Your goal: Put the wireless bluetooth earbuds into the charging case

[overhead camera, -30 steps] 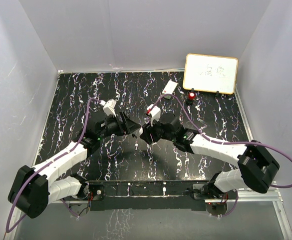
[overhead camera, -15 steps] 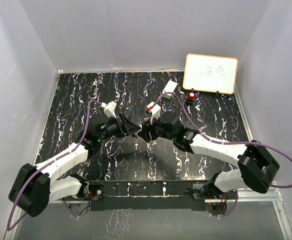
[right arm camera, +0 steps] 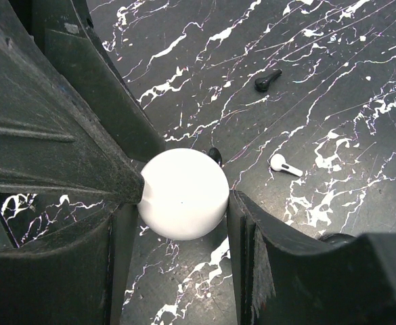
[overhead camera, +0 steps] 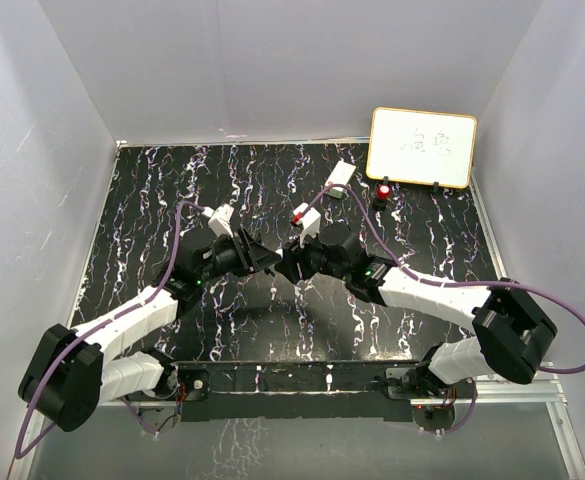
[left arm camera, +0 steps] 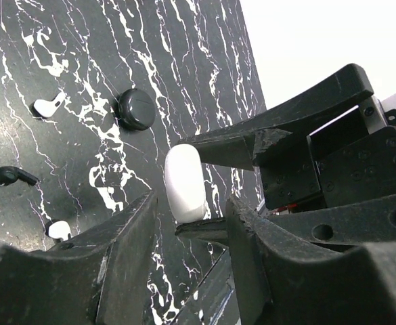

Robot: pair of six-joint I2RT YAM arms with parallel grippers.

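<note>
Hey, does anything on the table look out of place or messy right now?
Nothing looks damaged or spilled. Loose on the table lie a white earbud near the black case, a black earbud and a second white earbud. The white case is held in the right gripper.

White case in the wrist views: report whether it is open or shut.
Shut. The white case shows one smooth rounded shell with no lid raised, pinched in the right tool; edge-on from the left wrist, no gap shows.
</note>
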